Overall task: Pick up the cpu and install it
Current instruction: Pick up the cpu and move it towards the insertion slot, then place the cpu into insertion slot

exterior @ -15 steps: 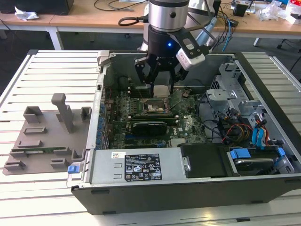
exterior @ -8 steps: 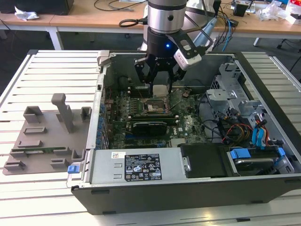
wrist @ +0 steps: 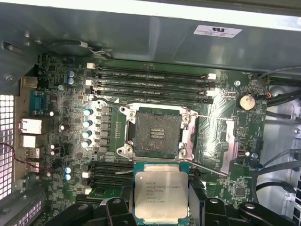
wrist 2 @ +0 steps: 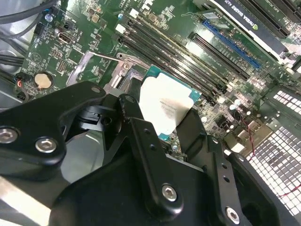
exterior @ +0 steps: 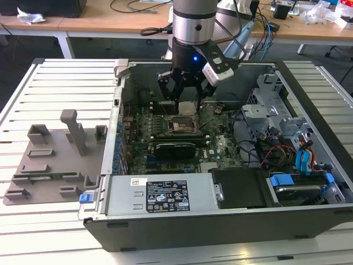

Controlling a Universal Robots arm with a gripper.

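Fingers [wrist 2: 136,132] clamping printed cpu [wrist: 161,195], near socket [wrist: 156,134]

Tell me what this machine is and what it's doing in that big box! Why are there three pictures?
It is a robot arm with a claw at its end. The big box is an open computer case lying on a white slatted table. One picture comes from a camera off to the side; the other two from cameras riding near the claw, looking at the green motherboard. The claw is shut on the cpu, a small square chip with a silvery top. It hangs close to the dark square socket, which is open with no chip in it yet. Beside the case lies a grey plastic tray.
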